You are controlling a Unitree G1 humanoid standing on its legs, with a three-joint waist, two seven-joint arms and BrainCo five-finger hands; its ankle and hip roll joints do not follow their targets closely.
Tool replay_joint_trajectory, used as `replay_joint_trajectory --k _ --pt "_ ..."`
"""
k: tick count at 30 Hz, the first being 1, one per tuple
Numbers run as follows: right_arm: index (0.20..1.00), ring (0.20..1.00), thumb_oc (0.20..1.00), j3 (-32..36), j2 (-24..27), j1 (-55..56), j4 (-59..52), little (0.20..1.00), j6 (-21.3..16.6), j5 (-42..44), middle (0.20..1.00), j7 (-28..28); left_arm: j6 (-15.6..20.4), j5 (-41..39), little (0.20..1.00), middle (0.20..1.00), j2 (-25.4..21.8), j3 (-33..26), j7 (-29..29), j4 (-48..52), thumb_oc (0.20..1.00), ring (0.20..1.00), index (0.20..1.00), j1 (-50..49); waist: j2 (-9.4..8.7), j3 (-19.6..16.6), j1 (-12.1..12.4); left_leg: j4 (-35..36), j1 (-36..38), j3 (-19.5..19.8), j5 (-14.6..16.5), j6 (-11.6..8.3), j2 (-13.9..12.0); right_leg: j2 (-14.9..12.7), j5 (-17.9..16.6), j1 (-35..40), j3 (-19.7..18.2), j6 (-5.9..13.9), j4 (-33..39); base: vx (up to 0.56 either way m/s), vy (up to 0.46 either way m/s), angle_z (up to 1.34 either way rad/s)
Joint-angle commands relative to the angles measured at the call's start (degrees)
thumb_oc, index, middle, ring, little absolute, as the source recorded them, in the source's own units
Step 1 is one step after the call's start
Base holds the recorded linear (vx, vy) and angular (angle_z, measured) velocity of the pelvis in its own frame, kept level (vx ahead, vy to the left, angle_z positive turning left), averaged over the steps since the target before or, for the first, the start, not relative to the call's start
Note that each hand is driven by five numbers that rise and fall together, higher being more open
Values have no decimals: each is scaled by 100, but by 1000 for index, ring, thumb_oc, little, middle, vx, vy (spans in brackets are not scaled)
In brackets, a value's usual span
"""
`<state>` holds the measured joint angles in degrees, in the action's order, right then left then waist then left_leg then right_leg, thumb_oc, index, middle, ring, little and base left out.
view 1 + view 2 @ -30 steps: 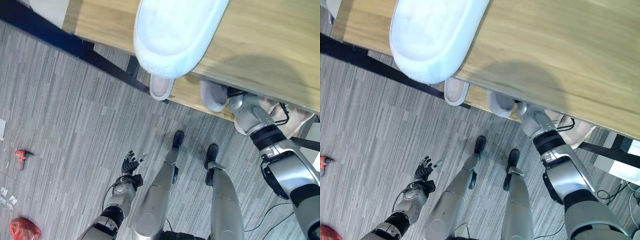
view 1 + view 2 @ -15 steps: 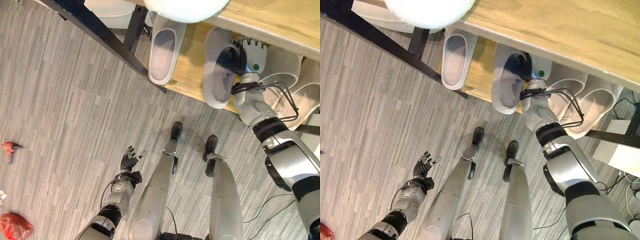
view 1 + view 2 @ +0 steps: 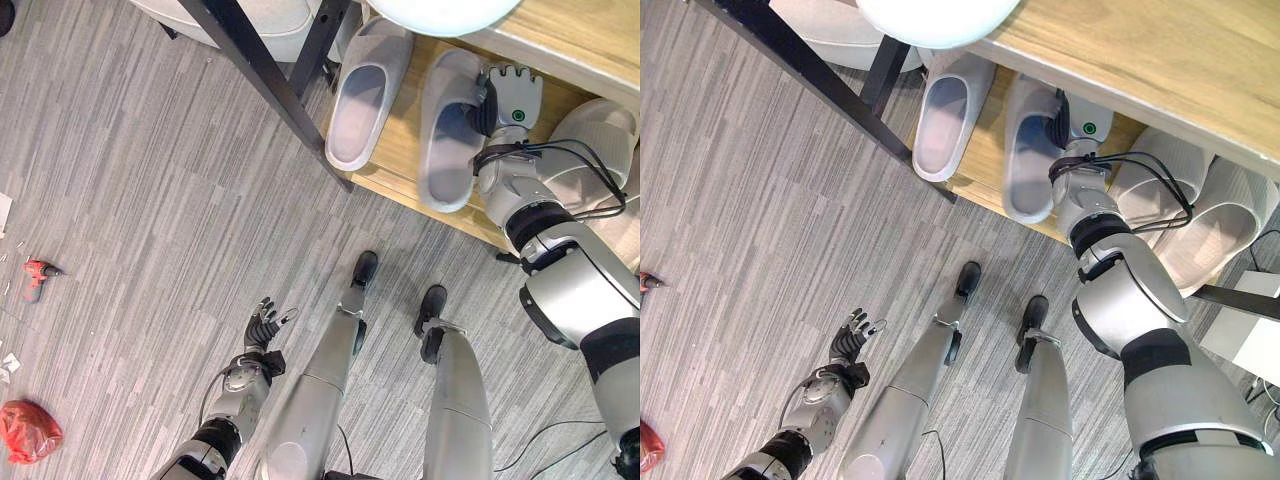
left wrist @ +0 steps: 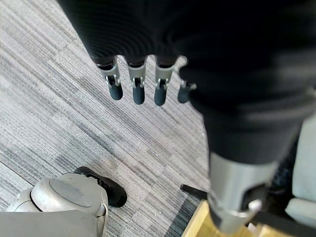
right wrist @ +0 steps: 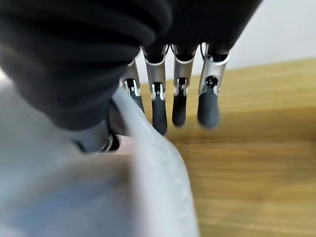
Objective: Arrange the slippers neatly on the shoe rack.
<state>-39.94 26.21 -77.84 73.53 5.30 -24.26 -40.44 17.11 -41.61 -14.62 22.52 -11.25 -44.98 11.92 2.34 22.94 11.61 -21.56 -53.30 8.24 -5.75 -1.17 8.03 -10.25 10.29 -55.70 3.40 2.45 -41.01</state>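
Grey foam slipper (image 3: 447,135) pinched by right robot hand (image 3: 507,97) | wooden shelf (image 3: 400,160) | left robot hand (image 3: 262,325) relaxed

Four slippers (image 3: 940,125), one rack (image 3: 980,170)

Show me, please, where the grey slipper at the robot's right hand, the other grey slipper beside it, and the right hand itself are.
Grey slipper at the hand (image 3: 447,150), left eye view, on its footbed.
Second grey slipper (image 3: 362,112), left eye view, on its footbed.
Right hand (image 3: 508,98), left eye view, on its back.
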Motion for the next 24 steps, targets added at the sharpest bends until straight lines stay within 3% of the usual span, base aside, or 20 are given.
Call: replay_joint_trajectory --k 1,3,4,5,6,11,16,20,21,23,24 --pt "1000 1000 1000 109 405 111 -587 1000 -54 299 1000 57 144 4 1000 1000 -52 -125 -71 -204 1000 1000 1000 207 142 192 29 -802 -242 -71 882 -15 -134 3 275 546 -321 125 281 0 0 0" --pt "1000 1000 1000 359 395 324 -1609 1000 8 198 1000 -38 115 -27 1000 1000 -3 -263 -139 -224 1000 1000 1000 306 73 220 -104 -946 -271 -123 960 2 -173 45 314 479 -382 96 156 -38 9 -2" --pt "1000 1000 1000 475 369 448 -1956 1000 39 108 1000 -88 108 -43 1000 1000 16 -316 -155 -236 1000 1000 1000 366 83 236 -130 -953 -353 -147 795 28 -197 61 155 385 -378 68 152 -7 5 -5" --pt "1000 1000 1000 533 358 528 -2201 1000 63 24 1000 -104 93 -51 1000 1000 34 -344 -166 -274 1000 1000 1000 378 54 232 -171 -1074 -297 -152 1015 20 -193 65 346 439 -422 77 55 -74 34 -14" --pt "1000 1000 1000 725 320 671 -2667 1000 106 -87 1000 -134 78 -36 1000 1000 60 -370 -198 -297 1000 1000 1000 425 60 238 -199 -1082 -363 -172 865 48 -209 76 202 341 -416 45 20 -8 1 -16" --pt "1000 1000 1000 1545 119 1548 -4079 1000 148 -484 1000 -275 71 -18 1000 1000 136 -526 -262 -296 1000 1000 1000 441 59 180 -392 -1299 -349 -186 1006 85 -221 86 318 343 -479 5 -208 -23 -5 -15" --pt "1000 1000 1000 2058 -18 2068 -4649 1000 21 -467 1000 -424 73 -2 1000 1000 140 -633 -321 -316 1000 1000 1000 409 50 124 -465 -1386 -348 -180 1056 85 -236 100 377 347 -500 -14 -307 0 0 0" --pt "1000 1000 1000 2331 -288 2575 -4939 1000 -371 -83 1000 -504 71 12 1000 1000 144 -659 -342 -345 1000 1000 1000 354 33 86 -515 -1334 -323 -170 1033 73 -285 110 353 413 -472 -14 -229 13 -9 0" --pt "1000 1000 1000 2398 -480 2711 -4947 1000 -671 269 1000 -465 76 18 1000 1000 160 -652 -350 -360 1000 1000 1000 348 22 71 -535 -1368 -249 -158 1207 58 -286 118 500 490 -495 5 -246 47 -37 -3" --pt "1000 1000 1000 2283 -845 2908 -4687 1000 -1282 1053 1000 -112 53 27 1000 1000 129 -628 -286 -429 1000 1000 1000 362 36 78 -523 -1345 -197 -162 1194 58 -305 116 490 560 -474 19 -221 13 -16 -5" --pt "1000 1000 1000 2283 -845 2903 -4672 1000 -1299 1065 1000 -107 54 26 1000 1000 125 -630 -284 -429 1000 1000 1000 359 32 77 -524 -1342 -193 -162 1194 58 -305 116 489 563 -474 19 -219 -14 11 -5"
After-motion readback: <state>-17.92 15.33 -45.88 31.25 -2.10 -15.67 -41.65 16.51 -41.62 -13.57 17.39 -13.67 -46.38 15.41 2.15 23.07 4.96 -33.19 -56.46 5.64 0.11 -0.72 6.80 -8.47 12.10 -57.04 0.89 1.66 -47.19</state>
